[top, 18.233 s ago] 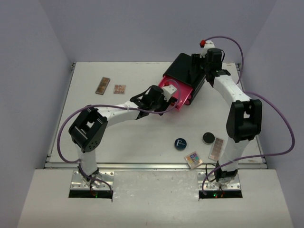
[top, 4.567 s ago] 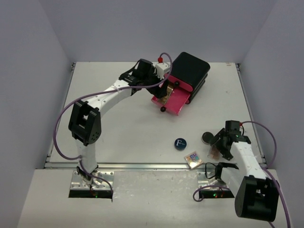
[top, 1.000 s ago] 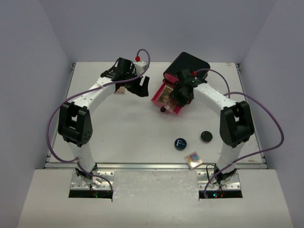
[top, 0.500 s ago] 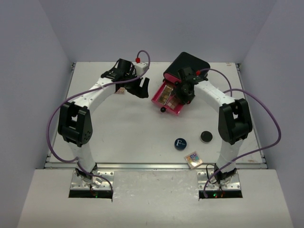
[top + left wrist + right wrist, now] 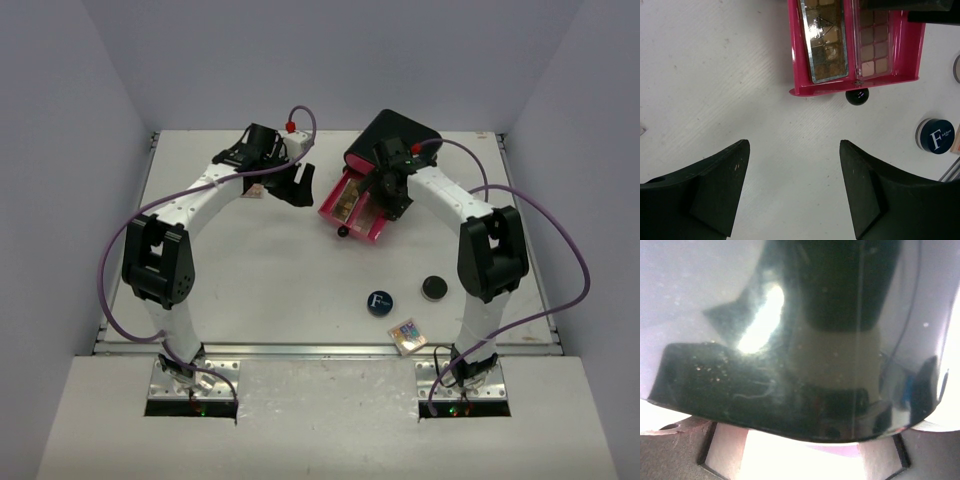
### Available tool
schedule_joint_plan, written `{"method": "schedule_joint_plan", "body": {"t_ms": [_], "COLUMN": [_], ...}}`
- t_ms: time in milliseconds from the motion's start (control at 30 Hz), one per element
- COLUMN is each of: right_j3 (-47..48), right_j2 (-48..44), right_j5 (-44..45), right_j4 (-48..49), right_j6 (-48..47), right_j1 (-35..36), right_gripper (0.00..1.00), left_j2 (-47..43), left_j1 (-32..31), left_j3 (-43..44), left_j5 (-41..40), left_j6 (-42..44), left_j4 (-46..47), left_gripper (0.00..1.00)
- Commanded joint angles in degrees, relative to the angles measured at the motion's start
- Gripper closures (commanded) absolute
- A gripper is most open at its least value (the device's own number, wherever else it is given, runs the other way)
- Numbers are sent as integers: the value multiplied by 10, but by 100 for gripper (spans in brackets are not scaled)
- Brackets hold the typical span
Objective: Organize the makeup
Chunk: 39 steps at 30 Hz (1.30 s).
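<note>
The pink drawer (image 5: pixel 357 212) of the black box (image 5: pixel 405 140) stands open. In the left wrist view two brown palettes (image 5: pixel 829 45) (image 5: pixel 872 45) lie side by side in the drawer (image 5: pixel 855 86). My right gripper (image 5: pixel 386 203) hangs over the drawer's right side, against the box; its jaws are hidden. My left gripper (image 5: pixel 297 186) is open and empty over bare table left of the drawer, also seen from its wrist (image 5: pixel 792 150). A blue "F" compact (image 5: pixel 379 301) (image 5: pixel 936 136), a black compact (image 5: pixel 433 288) and a multicoloured palette (image 5: pixel 407 335) lie near the front right.
A small brown palette (image 5: pixel 254 190) lies partly under the left arm at the back left. The right wrist view is filled by the glossy black box (image 5: pixel 790 340) with pink below it. The drawer's black knob (image 5: pixel 857 96) points at the table's middle.
The right gripper has moved forward and down from the box to the drawer. The left arm has moved away from the drawer to the back left. Seconds ago the right arm brought a brown palette from the front right.
</note>
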Motion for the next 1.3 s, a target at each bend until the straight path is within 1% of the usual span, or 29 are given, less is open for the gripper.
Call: {"method": "schedule_joint_plan", "body": {"t_ms": [0, 200, 333, 367, 433, 467, 500, 533, 567, 667, 767, 867, 933, 1033, 1267], "right_j3": [17, -3, -1, -2, -9, -14, -21, -26, -34, -57, -63, -64, -70, -81, -106], "right_j2": [-15, -37, -46, -53, -65, -71, -78, -87, -93, -114, -123, -129, -136, -149, -185], "right_j5": [26, 6, -38, -48, -82, -96, -104, -111, -117, -153, -188, -208, -215, -227, -223], "right_j4": [-9, 14, 34, 45, 62, 69, 73, 80, 88, 115, 124, 123, 131, 137, 147], "right_j6": [-12, -37, -83, -101, -130, -143, -151, -160, -171, -190, -207, -222, -227, -236, -252], "right_j1": [-1, -1, 0, 0, 0, 0, 1, 1, 1, 1, 1, 2, 2, 3, 5], "right_gripper": [15, 15, 16, 16, 16, 16, 16, 16, 16, 16, 16, 16, 16, 16, 16], "left_j2": [-8, -4, 31, 37, 58, 68, 80, 89, 105, 171, 233, 276, 292, 312, 310], "left_j1": [7, 11, 39, 49, 64, 70, 73, 73, 74, 79, 84, 85, 86, 93, 108], "left_j3": [13, 25, 74, 85, 96, 99, 101, 103, 109, 165, 225, 249, 259, 264, 231], "left_j5": [14, 5, -52, -84, -128, -149, -175, -210, -228, -277, -291, -307, -348, -367, -332], "left_j6": [2, 2, 14, 15, 21, 26, 33, 40, 47, 56, 55, 54, 51, 42, 22], "left_j4": [15, 15, 19, 22, 36, 45, 58, 68, 74, 66, 38, 34, 36, 33, 26], "left_gripper": [30, 29, 28, 28, 24, 18, 7, 1, 0, 0, 0, 0, 0, 0, 0]}}
